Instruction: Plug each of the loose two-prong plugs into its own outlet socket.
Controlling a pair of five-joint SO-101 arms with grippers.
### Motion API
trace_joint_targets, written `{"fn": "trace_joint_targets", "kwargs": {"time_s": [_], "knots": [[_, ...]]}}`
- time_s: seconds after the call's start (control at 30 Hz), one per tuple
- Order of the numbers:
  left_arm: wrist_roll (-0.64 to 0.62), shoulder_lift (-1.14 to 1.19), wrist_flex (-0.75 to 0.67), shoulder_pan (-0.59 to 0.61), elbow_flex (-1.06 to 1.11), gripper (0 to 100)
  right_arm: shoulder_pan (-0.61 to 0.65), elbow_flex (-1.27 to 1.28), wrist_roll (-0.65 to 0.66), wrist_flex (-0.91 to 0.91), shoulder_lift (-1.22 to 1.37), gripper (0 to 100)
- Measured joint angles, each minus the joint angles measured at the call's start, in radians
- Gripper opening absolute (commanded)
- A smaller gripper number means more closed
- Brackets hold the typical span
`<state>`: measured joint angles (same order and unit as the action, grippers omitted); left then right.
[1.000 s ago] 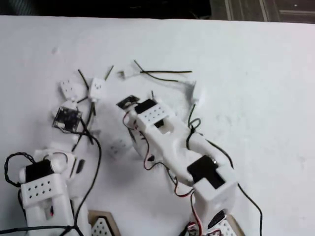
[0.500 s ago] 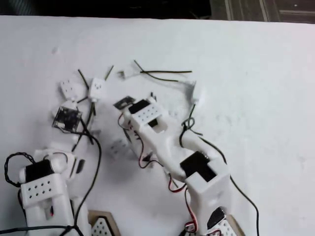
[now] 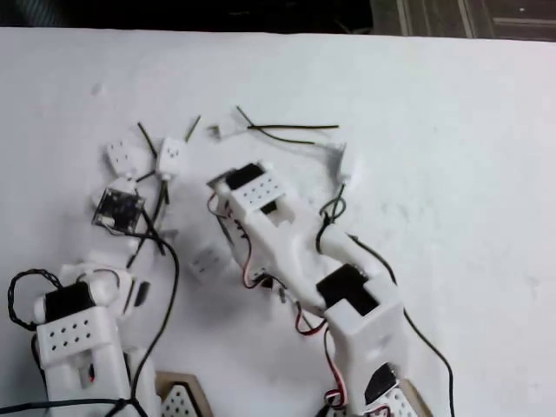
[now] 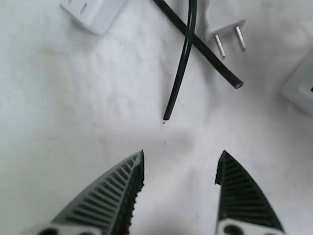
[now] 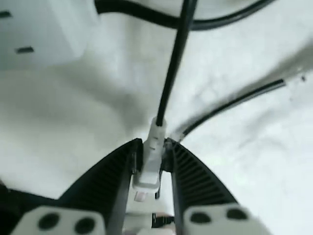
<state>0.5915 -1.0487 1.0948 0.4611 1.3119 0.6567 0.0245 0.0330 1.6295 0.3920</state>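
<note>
Right wrist view: clamped narrowly in right gripper (image 5: 152, 147), white held plug (image 5: 148, 164), black cord (image 5: 171, 73) leading off beyond fingertips; prongs hidden between pads. Left wrist view: left gripper (image 4: 181, 156) spread wide above table (image 4: 73, 98), loose plug (image 4: 226, 33) lying ahead, touching neither tip; outlet socket (image 4: 93, 12) cut off at edge.

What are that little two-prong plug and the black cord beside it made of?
The two-prong plug body looks like matte white plastic; its prongs look like metal, grey and shiny. The black cord seems rubber- or plastic-sheathed, smooth with a slight sheen.
</note>
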Motion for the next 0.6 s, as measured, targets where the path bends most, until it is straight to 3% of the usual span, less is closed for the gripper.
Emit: {"fn": "trace_joint_targets", "kwargs": {"time_s": [0.6], "knots": [[0.0, 0.0, 0.0, 0.0, 0.0, 25, -0.006, -0.103, 0.051, 0.071, 0.192, 10.1]]}}
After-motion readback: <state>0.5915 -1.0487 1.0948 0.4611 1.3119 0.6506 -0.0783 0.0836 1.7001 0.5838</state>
